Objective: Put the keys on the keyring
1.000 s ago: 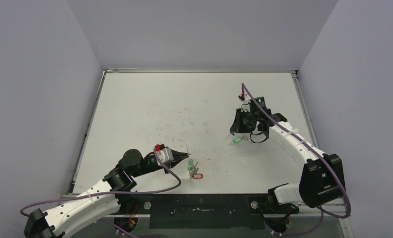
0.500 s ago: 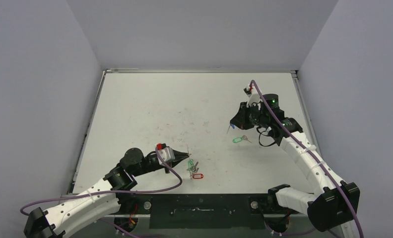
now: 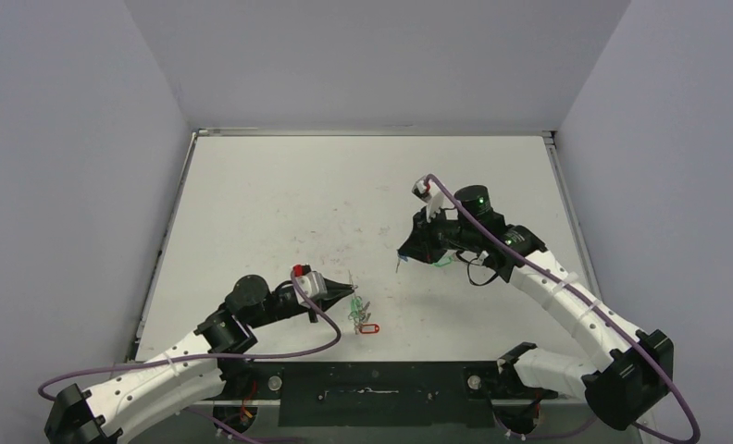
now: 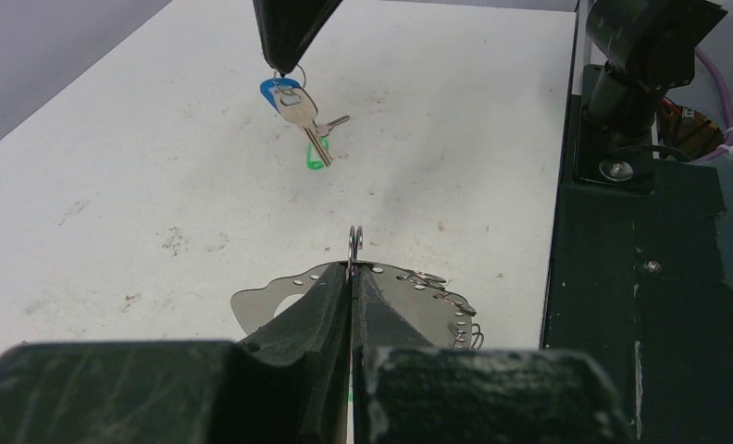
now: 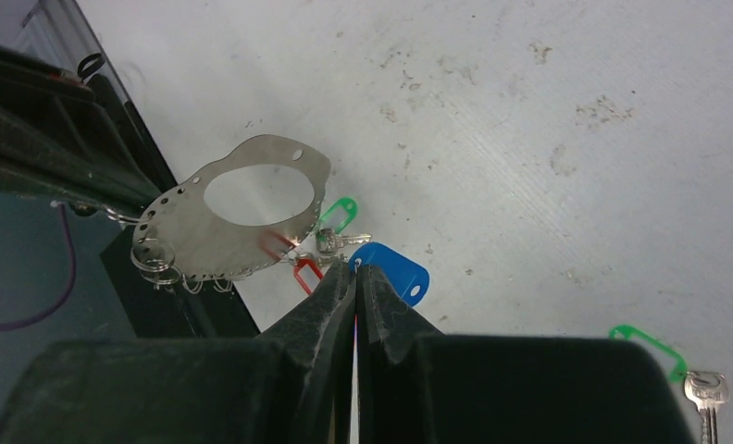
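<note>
My left gripper is shut on a wire loop at the rim of the keyring, a silver plate held up near the table's front edge. A green tag and a red tag hang under the keyring. My right gripper is shut on the small ring of a key with a blue tag, which dangles in the air a short way beyond the keyring. Another key with a green tag lies flat on the table beneath the right arm.
The white table is scuffed and walled on three sides. A black mounting rail with bolts runs along the near edge, close to the right of the keyring in the left wrist view. A purple cable loops beside the left arm.
The right arm has swung left and nearer to the left gripper with the blue-tagged key, leaving the green-tagged key on the table. The left arm has held still.
</note>
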Controlling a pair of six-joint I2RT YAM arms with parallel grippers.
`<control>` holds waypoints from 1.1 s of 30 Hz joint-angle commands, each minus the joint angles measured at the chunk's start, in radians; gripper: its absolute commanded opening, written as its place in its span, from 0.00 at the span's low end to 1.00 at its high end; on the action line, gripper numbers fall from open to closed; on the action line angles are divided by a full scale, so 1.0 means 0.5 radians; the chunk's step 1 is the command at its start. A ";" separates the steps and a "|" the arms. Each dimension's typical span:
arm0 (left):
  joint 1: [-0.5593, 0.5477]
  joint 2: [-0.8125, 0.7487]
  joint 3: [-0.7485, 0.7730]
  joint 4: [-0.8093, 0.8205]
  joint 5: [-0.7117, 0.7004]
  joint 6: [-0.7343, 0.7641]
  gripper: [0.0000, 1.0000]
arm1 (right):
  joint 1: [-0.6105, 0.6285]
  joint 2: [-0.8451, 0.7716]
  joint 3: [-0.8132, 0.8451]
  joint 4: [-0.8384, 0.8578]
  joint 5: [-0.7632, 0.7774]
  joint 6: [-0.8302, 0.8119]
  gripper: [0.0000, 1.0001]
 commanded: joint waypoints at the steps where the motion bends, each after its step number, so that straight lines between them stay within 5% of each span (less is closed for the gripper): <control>1: -0.004 0.020 0.089 0.233 -0.023 -0.113 0.00 | 0.109 -0.003 0.016 0.121 -0.068 -0.123 0.00; 16: -0.005 0.106 0.184 0.254 -0.079 -0.396 0.00 | 0.419 -0.034 0.165 -0.058 -0.175 -0.466 0.00; 33: -0.008 0.125 0.191 0.231 -0.093 -0.439 0.00 | 0.831 0.053 0.269 -0.071 0.112 -0.464 0.00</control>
